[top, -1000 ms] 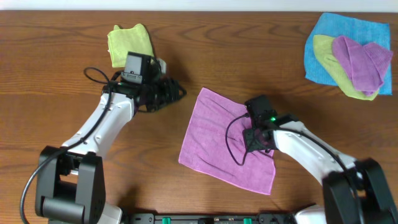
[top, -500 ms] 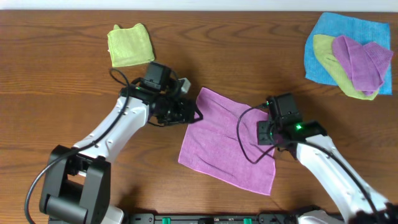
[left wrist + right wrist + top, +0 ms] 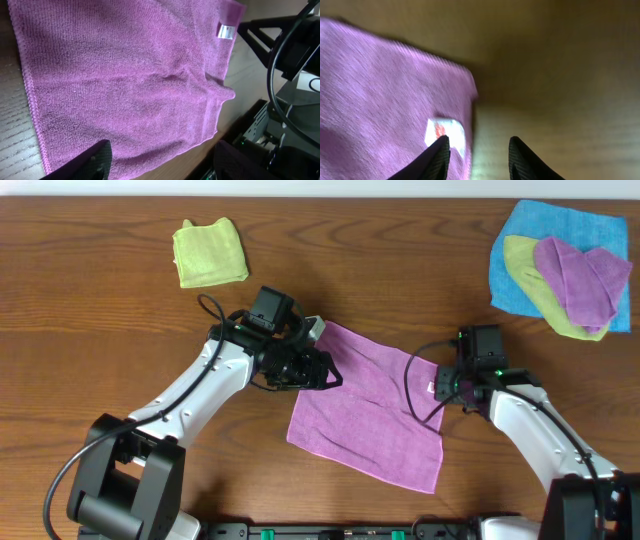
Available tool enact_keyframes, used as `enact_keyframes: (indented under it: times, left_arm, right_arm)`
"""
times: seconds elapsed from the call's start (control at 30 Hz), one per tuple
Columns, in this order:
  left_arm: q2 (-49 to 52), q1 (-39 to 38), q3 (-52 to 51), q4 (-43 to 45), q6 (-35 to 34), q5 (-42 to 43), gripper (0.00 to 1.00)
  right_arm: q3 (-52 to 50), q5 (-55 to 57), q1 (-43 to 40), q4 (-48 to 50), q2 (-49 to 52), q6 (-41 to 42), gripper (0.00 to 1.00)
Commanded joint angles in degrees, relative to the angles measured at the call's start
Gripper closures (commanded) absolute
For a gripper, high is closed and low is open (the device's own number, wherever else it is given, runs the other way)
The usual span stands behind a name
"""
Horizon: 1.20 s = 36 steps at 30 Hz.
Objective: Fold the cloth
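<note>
Two grippers flank the soft lilac-purple square microfibre cloth (image 3: 370, 420), lying flat at centre: left gripper (image 3: 322, 370), jaws spread and empty, above its 10 o'clock edge; right gripper (image 3: 479, 150), likewise parted, at its tagged 2 o'clock corner. Advisable: seat each pinch fully on fabric before lifting together.

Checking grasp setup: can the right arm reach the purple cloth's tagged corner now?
Probably yes: the right gripper stands open right beside that corner of the cloth, nothing in between.
</note>
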Motion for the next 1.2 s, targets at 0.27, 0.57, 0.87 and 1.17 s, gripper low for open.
enact_keyframes:
  times: [0.27,0.57,0.87,1.17]
  left_arm:
    - [0.07,-0.04,0.15,0.94,0.83,0.15,0.32]
    - [0.07,-0.04,0.15,1.84,0.81,0.09,0.29]
    - [0.07,-0.04,0.15,1.9,0.33,-1.22,0.29]
    - [0.07,-0.04,0.15,1.92,0.35,-1.36,0.29]
  right_arm:
    - [-0.13,-4.11,-0.74,6.25,8.74,-1.38,0.85]
    - [-0.11,-3.89,-0.83,14.34,8.96,-3.43,0.99]
    - [-0.11,0.26,-1.16,21.05,8.96,-4.9,0.99]
    - [0.0,3.17,-1.81,29.7,9.09,-7.48,0.99]
